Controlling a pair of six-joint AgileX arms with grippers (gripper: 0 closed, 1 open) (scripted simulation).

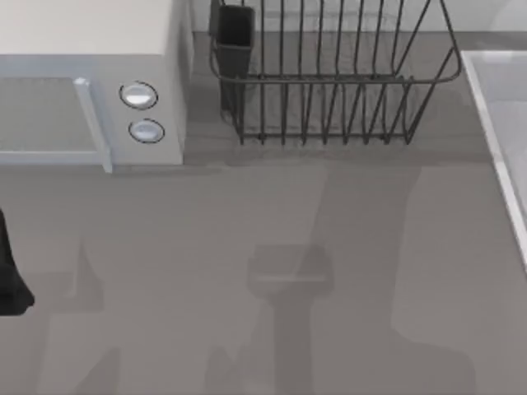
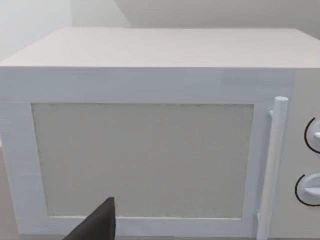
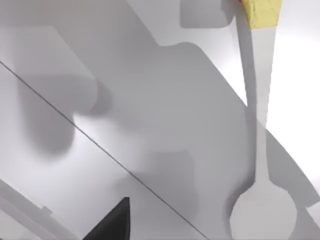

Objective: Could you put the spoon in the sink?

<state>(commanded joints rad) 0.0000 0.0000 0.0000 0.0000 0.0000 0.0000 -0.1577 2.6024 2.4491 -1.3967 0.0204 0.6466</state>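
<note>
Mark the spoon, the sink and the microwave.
spoon (image 3: pixel 260 125): right wrist view, on the middle of its handle.
sink (image 1: pixel 494 136): top view, on the raised rim at the table's right.
microwave (image 2: pixel 150 82): left wrist view, on the front panel above the door window.

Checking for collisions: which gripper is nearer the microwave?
Left. The left gripper faces the microwave door up close; the right gripper hangs above the spoon, apparently over the sink.

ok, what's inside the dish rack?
Dish rack: bare wire slots, counter showing through, no dishes. A dark holder sits at its left end; its contents are hidden, and the rack's back is cut off.
</note>
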